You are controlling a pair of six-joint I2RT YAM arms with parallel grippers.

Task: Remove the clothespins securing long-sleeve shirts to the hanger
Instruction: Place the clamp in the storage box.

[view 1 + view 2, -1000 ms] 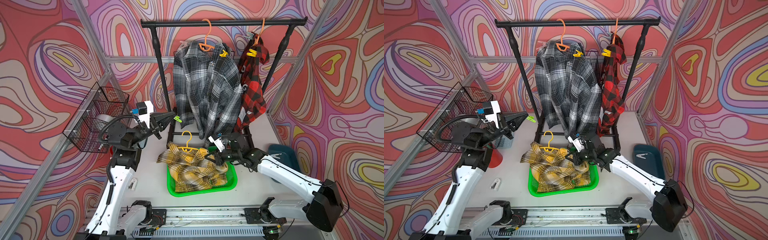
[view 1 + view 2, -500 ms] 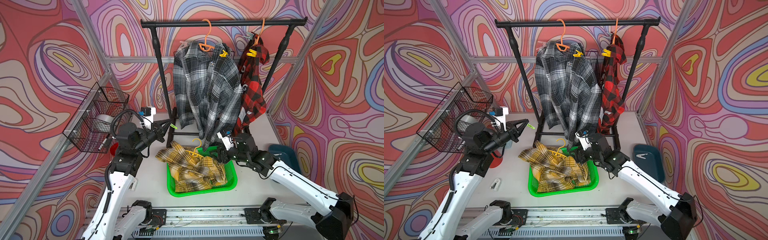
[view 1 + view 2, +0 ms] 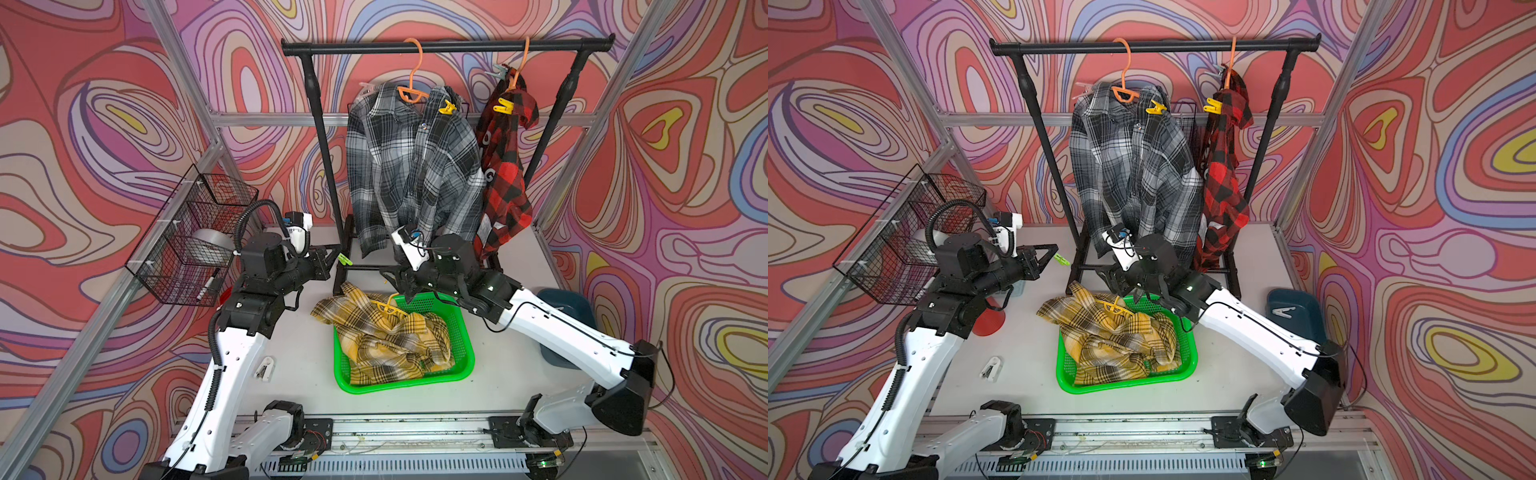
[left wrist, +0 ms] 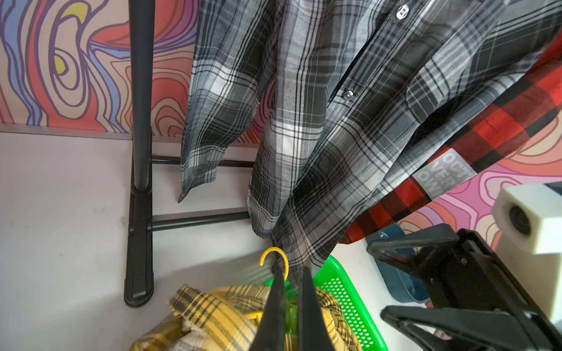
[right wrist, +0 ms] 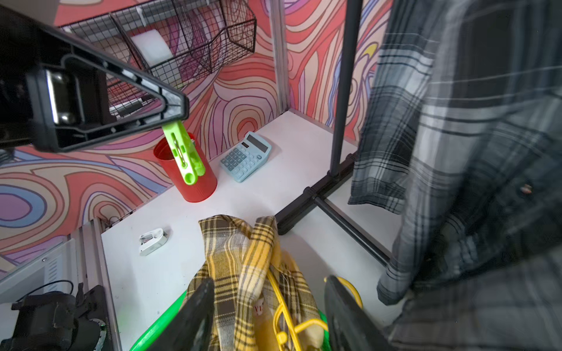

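**Bench, near edge to far.** Toward the near left corner of the pale grey bench (image 3: 299, 374), a small white stapler-like object (image 3: 264, 368) is lying flat. At the middle, a green basket (image 3: 461, 357) is holding the crumpled yellow-black shirt (image 3: 386, 340). The shirt is spilling over the basket's far left corner, with its yellow hanger (image 3: 386, 306) lying on top.

My right claw (image 5: 267, 304) is hovering over that far rim. Its jaws are standing well apart, and the shirt and hanger are lying between them unpinched.

My left claw (image 3: 334, 254) is hanging above the bench, left of the basket. It is clamped tight on one green clothespin (image 3: 344, 259), which is sticking out past the fingertips.

Toward the left edge, a red cup (image 5: 194, 182) and a pale blue calculator (image 5: 246, 156) are sitting near each other. A dark blue tray (image 3: 569, 303) is sitting at the right edge, partly behind my right arm.

Along the far edge, a black rack (image 3: 446, 45) is carrying two orange hangers (image 3: 409, 89) (image 3: 524, 54). One is bearing the grey-black-white shirt (image 3: 411, 166), whose hem my right wrist is covering. The other is bearing the bunched red-black shirt (image 3: 505, 183). Two yellow clothespins (image 3: 446, 109) (image 3: 503, 106) are gripping them, one on each.

**Count:** three shirts, three hangers, six clothespins clearly seen.

A black wire basket (image 3: 195, 237) is hanging on the left frame. Walls swirling in red, pink and purple are enclosing the bench.
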